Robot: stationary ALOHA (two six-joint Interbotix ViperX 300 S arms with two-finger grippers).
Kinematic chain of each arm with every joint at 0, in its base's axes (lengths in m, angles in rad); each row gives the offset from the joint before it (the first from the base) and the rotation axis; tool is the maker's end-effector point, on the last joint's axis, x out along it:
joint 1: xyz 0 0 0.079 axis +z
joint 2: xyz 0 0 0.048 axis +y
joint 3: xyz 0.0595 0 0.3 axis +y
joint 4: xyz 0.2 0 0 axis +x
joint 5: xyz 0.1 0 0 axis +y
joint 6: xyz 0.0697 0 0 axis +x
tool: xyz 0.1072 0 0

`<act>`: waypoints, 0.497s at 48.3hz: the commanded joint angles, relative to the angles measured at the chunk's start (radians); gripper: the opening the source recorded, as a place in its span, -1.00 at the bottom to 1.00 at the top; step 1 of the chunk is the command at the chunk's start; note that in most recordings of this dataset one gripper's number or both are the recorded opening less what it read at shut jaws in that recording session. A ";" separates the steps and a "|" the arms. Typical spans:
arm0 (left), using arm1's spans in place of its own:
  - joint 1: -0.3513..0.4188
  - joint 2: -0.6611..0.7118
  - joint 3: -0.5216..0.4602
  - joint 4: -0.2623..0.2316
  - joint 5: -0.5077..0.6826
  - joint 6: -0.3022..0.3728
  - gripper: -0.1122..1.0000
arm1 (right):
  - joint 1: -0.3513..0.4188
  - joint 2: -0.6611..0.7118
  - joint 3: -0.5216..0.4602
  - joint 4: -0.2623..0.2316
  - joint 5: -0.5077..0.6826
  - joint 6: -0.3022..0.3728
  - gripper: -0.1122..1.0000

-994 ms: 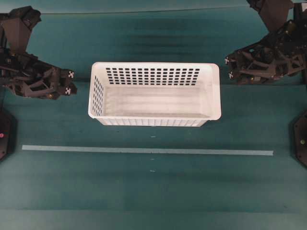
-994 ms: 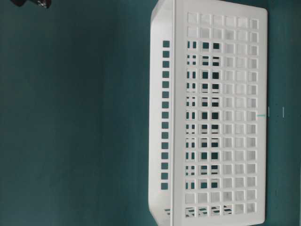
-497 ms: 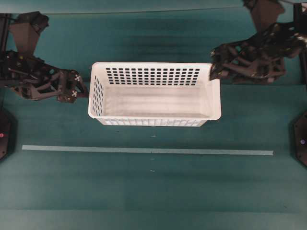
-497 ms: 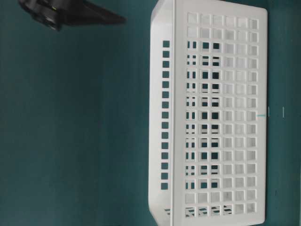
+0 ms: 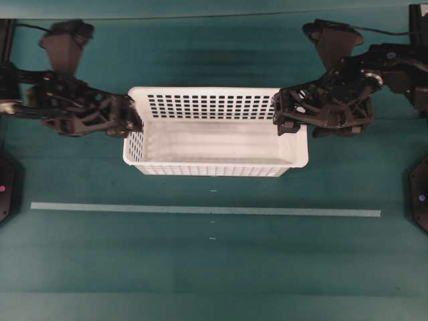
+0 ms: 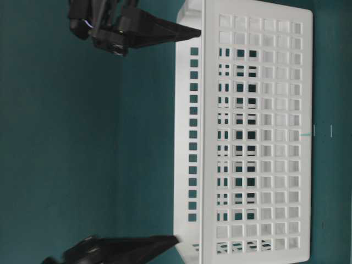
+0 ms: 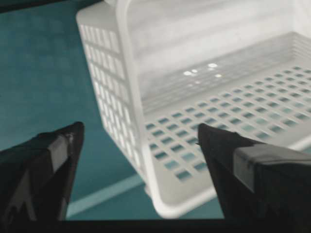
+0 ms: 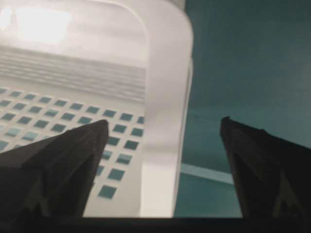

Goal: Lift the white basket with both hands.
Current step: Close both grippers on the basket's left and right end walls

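Nearest the viewer in the overhead view, a pale tape line [image 5: 200,210] ran across the green table [image 5: 214,267] at 6 o'clock of the white basket [image 5: 215,130], well apart from it, with bare cloth on that side. The basket sat upright above the table's middle, not yet raised. The step in hand looked like the approach: the left gripper [image 7: 138,133] stood with its fingers spread wide, straddling the basket's 9 o'clock end wall, one inside and one outside. The right gripper [image 8: 163,128] did likewise at the 3 o'clock rim, also wide open. Neither held anything. The next move probably called for settling lower and pinching both rims together, then rising evenly. Beyond, toward 12 o'clock, cloth lay free.
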 commanded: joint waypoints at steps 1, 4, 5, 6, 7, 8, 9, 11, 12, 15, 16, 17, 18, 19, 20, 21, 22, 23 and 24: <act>0.003 0.046 -0.011 0.005 -0.037 -0.002 0.90 | 0.009 0.023 -0.003 0.000 -0.011 0.002 0.92; 0.003 0.087 -0.014 0.005 -0.058 -0.002 0.89 | 0.014 0.037 -0.003 0.000 -0.021 0.002 0.91; 0.003 0.100 -0.015 0.005 -0.064 -0.003 0.89 | 0.014 0.041 -0.003 -0.002 -0.026 0.002 0.92; 0.003 0.110 -0.017 0.005 -0.069 -0.003 0.89 | 0.014 0.044 -0.003 -0.002 -0.029 0.002 0.92; 0.003 0.123 -0.018 0.005 -0.072 -0.003 0.89 | 0.015 0.049 -0.003 -0.002 -0.031 0.002 0.92; 0.003 0.132 -0.020 0.005 -0.074 -0.003 0.89 | 0.015 0.052 -0.003 -0.002 -0.034 0.002 0.92; 0.005 0.143 -0.021 0.005 -0.077 -0.003 0.89 | 0.015 0.055 -0.003 -0.002 -0.035 0.002 0.92; 0.005 0.155 -0.021 0.005 -0.080 -0.003 0.89 | 0.015 0.061 -0.003 -0.002 -0.038 0.003 0.92; 0.003 0.160 -0.023 0.005 -0.080 -0.003 0.89 | 0.015 0.064 -0.003 -0.002 -0.038 0.003 0.92; 0.003 0.167 -0.025 0.005 -0.080 -0.003 0.88 | 0.015 0.067 -0.002 -0.002 -0.040 0.003 0.91; 0.005 0.169 -0.025 0.005 -0.080 -0.003 0.88 | 0.015 0.069 -0.003 -0.002 -0.038 0.002 0.91; 0.005 0.170 -0.025 0.005 -0.080 -0.003 0.88 | 0.015 0.069 -0.003 -0.003 -0.038 0.003 0.91; 0.005 0.170 -0.023 0.005 -0.080 -0.003 0.88 | 0.015 0.071 -0.003 -0.002 -0.038 0.003 0.91; 0.005 0.169 -0.023 0.005 -0.080 -0.003 0.88 | 0.015 0.071 -0.002 -0.002 -0.038 0.003 0.91; 0.003 0.169 -0.021 0.005 -0.080 -0.003 0.88 | 0.015 0.071 -0.003 -0.002 -0.038 0.003 0.91; 0.003 0.170 -0.021 0.005 -0.080 -0.003 0.88 | 0.015 0.071 -0.002 -0.003 -0.038 0.003 0.91; 0.005 0.170 -0.021 0.005 -0.080 -0.003 0.88 | 0.015 0.072 -0.003 -0.003 -0.038 0.003 0.91; 0.003 0.170 -0.021 0.005 -0.080 -0.003 0.87 | 0.015 0.072 -0.003 -0.003 -0.038 0.003 0.91; 0.003 0.172 -0.021 0.005 -0.080 -0.003 0.87 | 0.015 0.072 -0.002 -0.003 -0.038 0.003 0.91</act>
